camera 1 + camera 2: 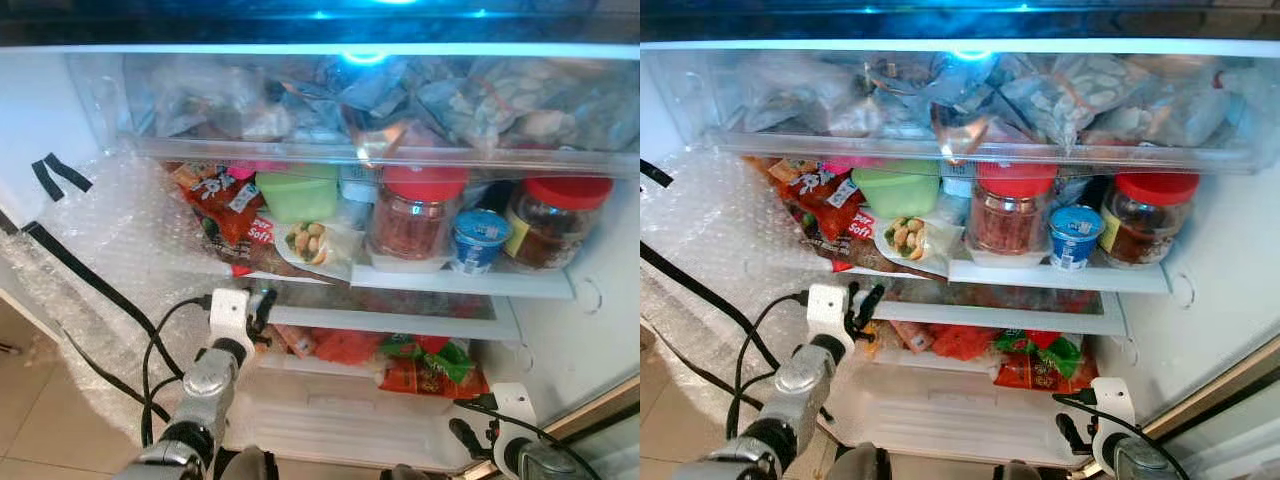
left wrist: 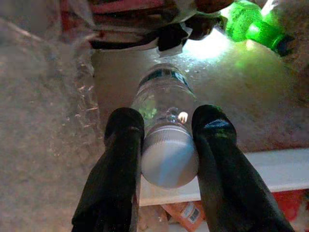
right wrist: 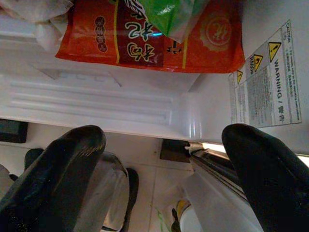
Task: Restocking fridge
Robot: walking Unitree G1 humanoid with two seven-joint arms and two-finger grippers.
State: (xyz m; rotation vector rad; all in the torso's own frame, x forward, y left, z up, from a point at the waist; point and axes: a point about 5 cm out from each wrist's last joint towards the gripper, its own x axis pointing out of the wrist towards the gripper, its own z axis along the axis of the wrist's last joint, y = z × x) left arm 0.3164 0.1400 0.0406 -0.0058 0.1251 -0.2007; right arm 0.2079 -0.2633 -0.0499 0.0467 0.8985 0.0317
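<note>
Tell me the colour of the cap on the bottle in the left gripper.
The cap is silvery grey, on a clear bottle held by the left gripper; clearest in the left wrist view.

The upper shelf [image 1: 460, 281] carries 2 red-lidded jars [image 1: 415, 212], with a small blue cup [image 1: 479, 240] between them. To their left on this shelf are a green tub [image 1: 297, 194], a bag of nuts [image 1: 312, 244] and red snack packs [image 1: 228, 215]. The lower shelf [image 1: 330, 366] holds an orange-red packet [image 3: 145, 41] and a green packet [image 1: 425, 349] lying on it.
</note>
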